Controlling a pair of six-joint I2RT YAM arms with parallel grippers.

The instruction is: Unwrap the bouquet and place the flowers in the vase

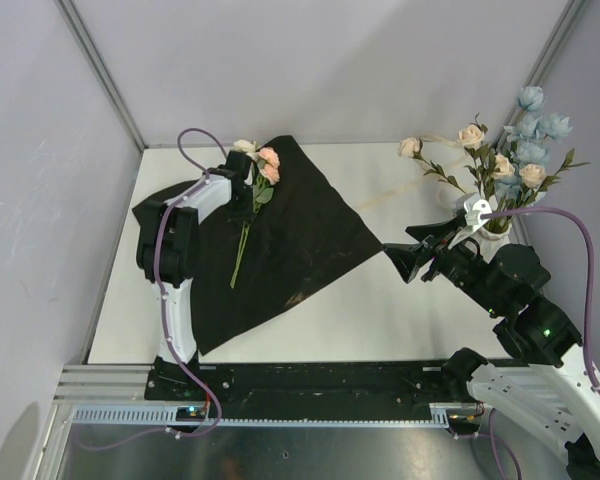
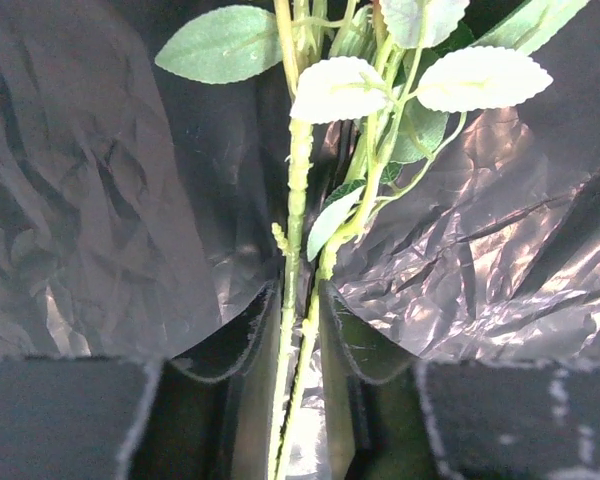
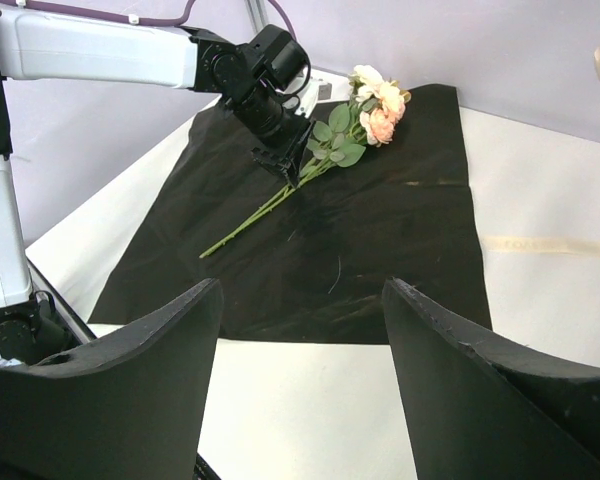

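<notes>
Flowers (image 1: 252, 200) not yet in the vase lie on the opened black wrapping sheet (image 1: 310, 240) at the far left of the counter (image 1: 380, 320). They are a small bunch, with peach and cream heads pointing away from the arms and thin green stems trailing toward them. The vase (image 1: 495, 228) stands well apart at the far right and already holds a spray of blue, peach and cream blooms (image 1: 525, 135).

The step in hand looks like picking up this bunch. The left pincer (image 2: 300, 300) straddles the stems just below the leaves, one finger close on each side. Whether it truly pinches them I cannot tell. To do this well, it should catch all the stems together and none of the crinkly sheet under them. It should grip firmly enough that no stem slips, then lift straight up before carrying the bunch across. Holding near the leaves leaves a long bare end to go into the vase mouth.

The right pincer (image 1: 400, 262) hangs with its fingers wide apart and nothing between them, near the sheet's right corner and just in front of the vase.
</notes>
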